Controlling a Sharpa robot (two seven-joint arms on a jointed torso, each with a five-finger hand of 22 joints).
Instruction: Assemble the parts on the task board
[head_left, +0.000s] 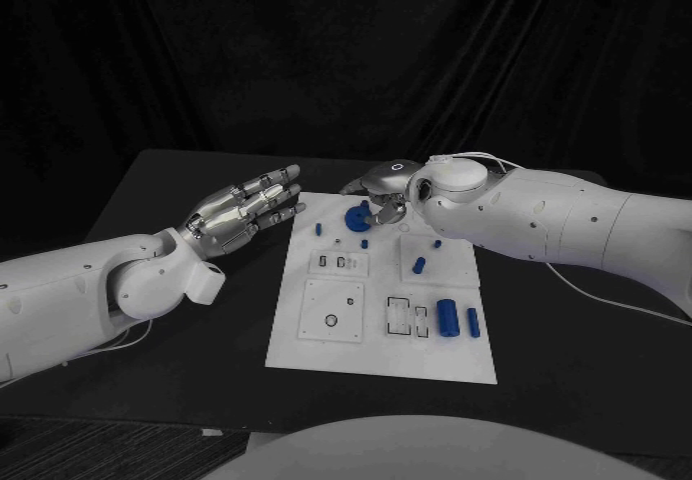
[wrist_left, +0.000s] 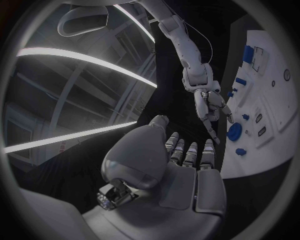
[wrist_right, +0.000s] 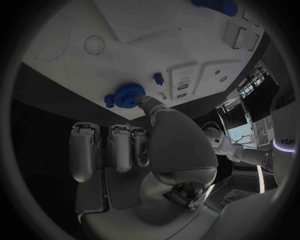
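The white task board (head_left: 378, 335) lies in the middle of the black table. A blue gear (head_left: 356, 217) sits near its far edge, also seen as the gear (wrist_right: 129, 95) and the gear (wrist_left: 235, 131). My right hand (head_left: 381, 189) hovers over the far edge of the board with its fingers nearly closed, and its thumb tip (wrist_right: 145, 101) touches the gear's rim. It holds nothing. My left hand (head_left: 245, 210) hangs flat and open above the table beside the board's far left corner. More blue parts lie on the board: a thick cylinder (head_left: 449, 317), a thin pin (head_left: 472, 321) and a short peg (head_left: 420, 265).
Two square plates with holes (head_left: 333, 310) and small rectangular slots (head_left: 405, 315) mark the board's near half. Small blue pegs (head_left: 317, 230) stand near the gear. Bare black table (head_left: 188, 360) runs along both sides of the board.
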